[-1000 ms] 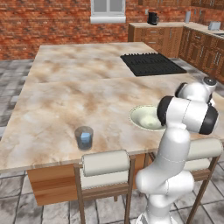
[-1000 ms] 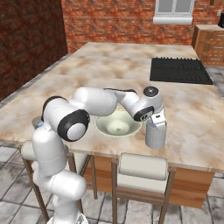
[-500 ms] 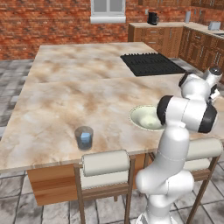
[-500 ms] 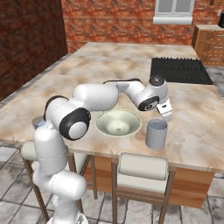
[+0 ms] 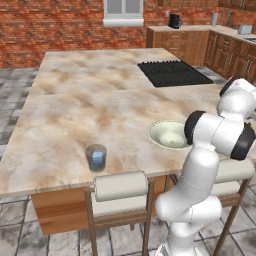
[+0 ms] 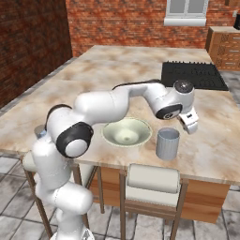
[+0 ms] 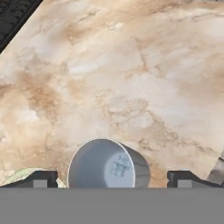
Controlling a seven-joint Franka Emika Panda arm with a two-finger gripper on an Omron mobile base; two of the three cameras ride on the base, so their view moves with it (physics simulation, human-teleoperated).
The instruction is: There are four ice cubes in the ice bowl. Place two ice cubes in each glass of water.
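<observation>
From my hand view, the ice bowl is a pale sliver beside the left finger tip, the rest cut off at the bottom. The glass of water between the tips loses its base the same way, and I make out a faint pale cube inside but can't count how many. In the left base view my own arm hides the gripper and covers the bowl's right edge. The far glass, well apart from the claw, shows something bluish inside, too small to count. In the right base view my shoulder hides nearly all of that glass.
</observation>
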